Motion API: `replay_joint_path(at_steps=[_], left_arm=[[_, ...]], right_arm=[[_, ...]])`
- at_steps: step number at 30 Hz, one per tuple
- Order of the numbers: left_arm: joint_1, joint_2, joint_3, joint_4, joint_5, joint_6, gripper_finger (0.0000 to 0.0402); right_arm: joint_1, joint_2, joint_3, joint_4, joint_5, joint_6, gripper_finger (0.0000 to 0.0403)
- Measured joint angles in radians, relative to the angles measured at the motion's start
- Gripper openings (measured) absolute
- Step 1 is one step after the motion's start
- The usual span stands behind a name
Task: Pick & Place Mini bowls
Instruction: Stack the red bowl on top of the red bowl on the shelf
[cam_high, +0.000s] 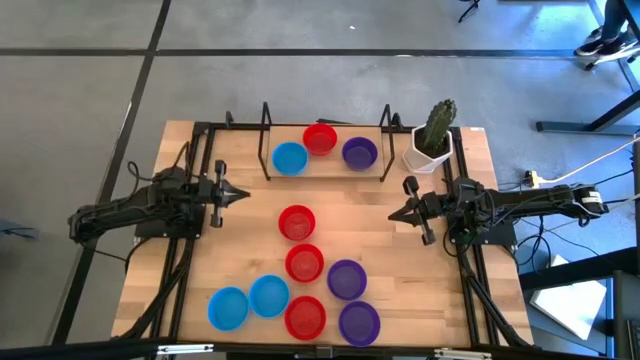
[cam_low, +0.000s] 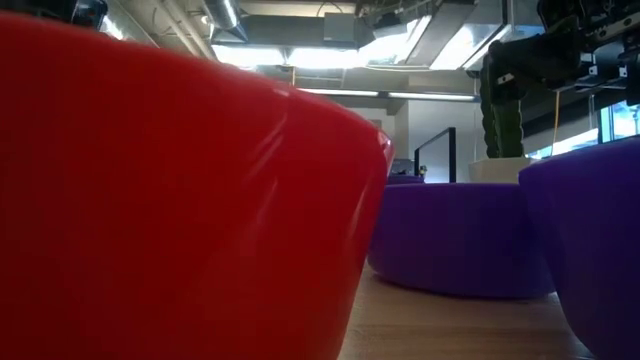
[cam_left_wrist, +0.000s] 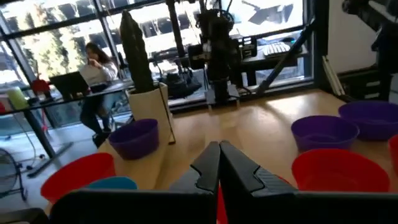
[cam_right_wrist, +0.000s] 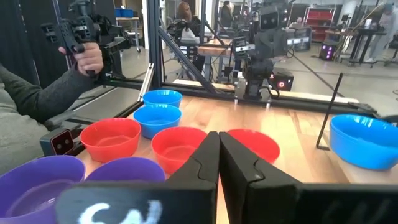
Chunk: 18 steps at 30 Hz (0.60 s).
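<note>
Mini bowls (cam_high: 297, 222): ten sit on the wooden worktop (cam_high: 180, 250) in blue, red and purple. Three are at the far edge inside a black wire frame (cam_high: 266, 140). One red one is in the middle. Six are bunched at the near edge.
Left end effector (cam_high: 238, 195): fingers pressed together, holding nothing, at the left side.
Right end effector (cam_high: 396, 212): fingers pressed together, holding nothing, at the right side.
Cactus pot (cam_high: 428, 155): white, far right corner.
Writing: none that can be read.
</note>
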Motion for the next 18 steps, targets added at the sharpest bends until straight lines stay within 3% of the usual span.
replay_joint_path(at_steps=[6,13,18], left_arm=[[0.0,-0.051,0.0,-0.018,0.103,0.002,0.0003],[0.0,-0.051,0.0,-0.012,0.144,0.054,0.0002],[0.0,-0.05,0.0,-0.022,0.144,0.012,0.0006]], right_arm=[[0.0,0.0,0.0,-0.058,0.0,0.012,0.001],[0.0,0.0,0.0,-0.055,0.001,-0.029,0.001],[0.0,0.0,0.0,-0.055,0.087,-0.019,0.001]])
